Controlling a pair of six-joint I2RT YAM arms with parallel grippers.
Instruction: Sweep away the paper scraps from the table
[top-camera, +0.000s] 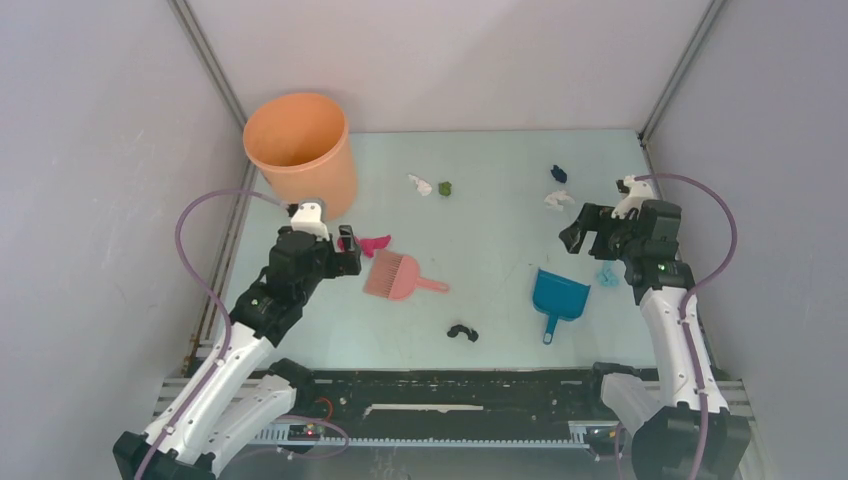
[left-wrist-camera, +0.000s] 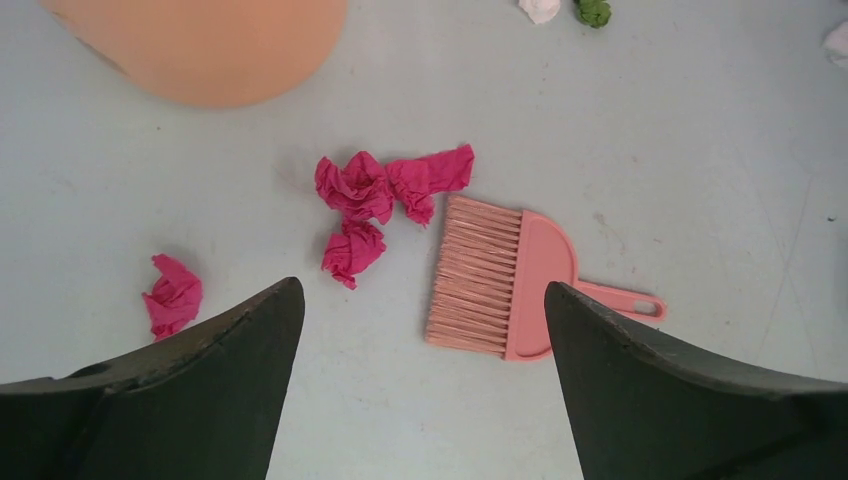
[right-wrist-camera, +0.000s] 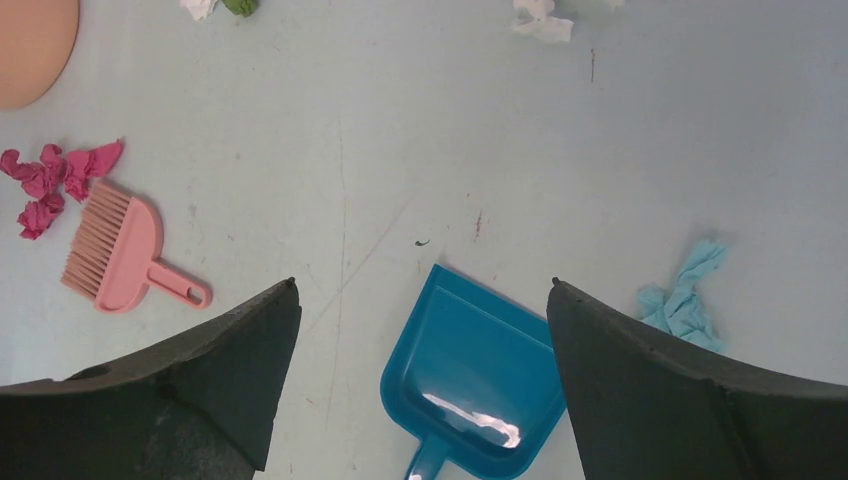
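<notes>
Your left gripper (left-wrist-camera: 422, 288) stands wide open, the right gripper (right-wrist-camera: 421, 285) too; just ahead, magenta paper scraps (left-wrist-camera: 380, 195) look light, probably soft; grasp the pink brush (left-wrist-camera: 535, 280) by its handle.

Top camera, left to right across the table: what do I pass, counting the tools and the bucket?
From the left: orange bucket → pink brush → black scrap → blue dustpan → light blue scrap.

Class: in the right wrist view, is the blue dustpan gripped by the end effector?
No, the blue dustpan lies on the table, fingers spread apart.
</notes>
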